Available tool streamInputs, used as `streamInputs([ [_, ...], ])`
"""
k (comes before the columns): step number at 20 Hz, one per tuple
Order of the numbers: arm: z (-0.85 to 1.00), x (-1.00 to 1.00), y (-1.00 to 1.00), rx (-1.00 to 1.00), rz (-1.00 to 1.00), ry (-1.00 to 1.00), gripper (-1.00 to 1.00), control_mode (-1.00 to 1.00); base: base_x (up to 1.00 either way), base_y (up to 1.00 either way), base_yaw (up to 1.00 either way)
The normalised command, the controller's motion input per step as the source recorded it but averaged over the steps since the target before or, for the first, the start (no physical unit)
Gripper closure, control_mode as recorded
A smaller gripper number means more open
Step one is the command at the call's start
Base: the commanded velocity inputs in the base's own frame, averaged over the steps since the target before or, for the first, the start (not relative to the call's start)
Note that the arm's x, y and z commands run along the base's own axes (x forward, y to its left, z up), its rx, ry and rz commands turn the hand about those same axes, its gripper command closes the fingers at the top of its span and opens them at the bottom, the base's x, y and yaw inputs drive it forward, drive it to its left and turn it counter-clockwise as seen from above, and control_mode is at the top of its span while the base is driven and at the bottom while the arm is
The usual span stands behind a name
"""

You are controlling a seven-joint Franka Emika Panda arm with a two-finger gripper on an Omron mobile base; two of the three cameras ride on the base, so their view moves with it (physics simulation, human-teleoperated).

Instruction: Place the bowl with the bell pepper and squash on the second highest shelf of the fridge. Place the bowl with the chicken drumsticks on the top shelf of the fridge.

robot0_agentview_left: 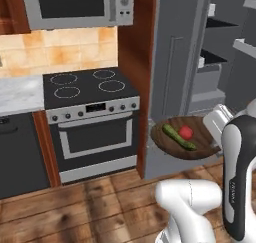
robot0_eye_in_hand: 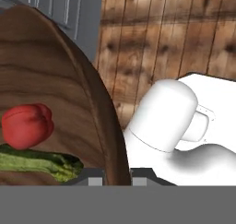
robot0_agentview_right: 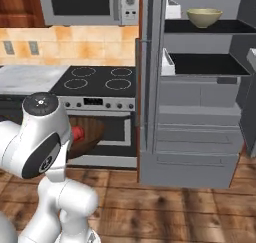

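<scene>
My gripper (robot0_eye_in_hand: 115, 177) is shut on the rim of a brown wooden bowl (robot0_eye_in_hand: 50, 85), one fingertip on each side of the rim. The bowl holds the red bell pepper (robot0_eye_in_hand: 26, 126) and the green squash (robot0_eye_in_hand: 37, 165). In the left base view the bowl (robot0_agentview_left: 197, 132) hangs level above the floor, with the bell pepper (robot0_agentview_left: 185, 132) and squash (robot0_agentview_left: 178, 137) in it, and the gripper (robot0_agentview_left: 215, 132) is at its right edge. It is in front of the grey fridge (robot0_agentview_left: 175, 62). The fridge (robot0_agentview_right: 200, 117) stands open, showing two dark shelves (robot0_agentview_right: 205, 64).
An olive bowl (robot0_agentview_right: 204, 17) sits on the upper shelf in view; its contents are hidden. A stove with oven (robot0_agentview_left: 92, 117) stands left of the fridge, a microwave (robot0_agentview_left: 75, 4) above it. The fridge's lower drawers (robot0_agentview_right: 190, 152) jut out. Wooden floor (robot0_agentview_left: 100, 207) lies below.
</scene>
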Motion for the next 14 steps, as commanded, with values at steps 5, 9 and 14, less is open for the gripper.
streamInputs([
  [5,0.0,0.0,0.0,0.0,0.0,0.0,1.0,1.0,0.52,-1.0,-0.14],
  [9,0.0,0.0,0.0,0.0,0.0,0.0,1.0,1.0,0.74,-1.0,-0.06],
  [14,0.0,0.0,0.0,0.0,0.0,0.0,1.0,1.0,0.99,-0.99,0.01],
])
